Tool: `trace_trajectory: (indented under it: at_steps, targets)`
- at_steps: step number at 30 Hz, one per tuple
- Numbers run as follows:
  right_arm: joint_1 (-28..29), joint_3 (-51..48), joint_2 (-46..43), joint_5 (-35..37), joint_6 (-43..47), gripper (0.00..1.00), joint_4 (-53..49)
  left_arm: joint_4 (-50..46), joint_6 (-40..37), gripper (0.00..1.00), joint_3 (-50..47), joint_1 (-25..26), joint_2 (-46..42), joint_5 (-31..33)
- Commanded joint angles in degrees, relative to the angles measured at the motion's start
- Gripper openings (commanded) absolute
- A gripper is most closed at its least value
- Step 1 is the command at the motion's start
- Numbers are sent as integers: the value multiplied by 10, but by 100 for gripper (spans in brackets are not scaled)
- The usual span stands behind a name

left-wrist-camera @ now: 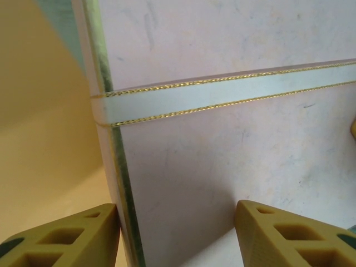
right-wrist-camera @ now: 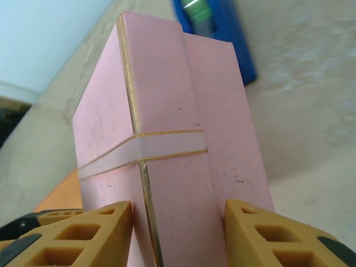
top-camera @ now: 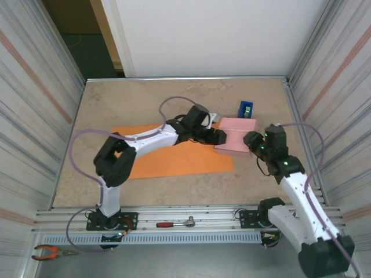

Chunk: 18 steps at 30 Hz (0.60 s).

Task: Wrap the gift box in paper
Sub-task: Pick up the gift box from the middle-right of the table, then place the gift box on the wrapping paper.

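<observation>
While both arms are crowding around the same little box, here's what I'm seeing: the left end effector [top-camera: 219, 138] is sitting partly open with the gift box between its fingers, and the right end effector [top-camera: 253, 141] is sitting partly closed with the box [top-camera: 236, 128] wedged between its fingers. Only the right one is looking like it's pinching it, though I can't tell how firmly the pads are biting. The box is sitting between the two of them, tipped up rather than lying flat. It's over the end of the paper [top-camera: 168, 156] that's stretching away behind the left end effector across the table [top-camera: 145, 104]. It's squarish, so there's not much of a long axis; its wider span is running from one end effector to the other. Its gold-trimmed edge [right-wrist-camera: 139, 128] is pointing away from the right fingers toward the blue tape dispenser [top-camera: 246, 108] just beyond. My worry is that two arms moving out of sync could be making it slip or popping the lid. It could also be landing off-centre, or dragging and creasing the sheet.
</observation>
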State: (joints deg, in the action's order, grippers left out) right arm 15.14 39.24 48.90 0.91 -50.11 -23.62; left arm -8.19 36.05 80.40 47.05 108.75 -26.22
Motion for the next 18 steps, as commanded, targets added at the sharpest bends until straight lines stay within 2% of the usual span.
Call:
trace_trajectory:
  at_steps: [1,6,8,10,14,18]
  targets:
    - [103,46,73,5,-37,46,70,99,-7,57,-53,-2,-92,-48]
    - [224,113,232,89,-73,43,129,89,-22,59,-173,-59,-206,-29]
    - [269,146,292,129,-83,44,133,75,-37,61,-210,-76,-244,-5]
    - [307,183,348,159,-85,45,132,81,-37,62,-250,-97,-272,-8]
    - [355,251,452,195,-108,45,104,106,-34,63,-326,-128,-316,-9]
    - [376,265,506,209,-139,49,94,124,-33,66,-380,-146,-344,8]
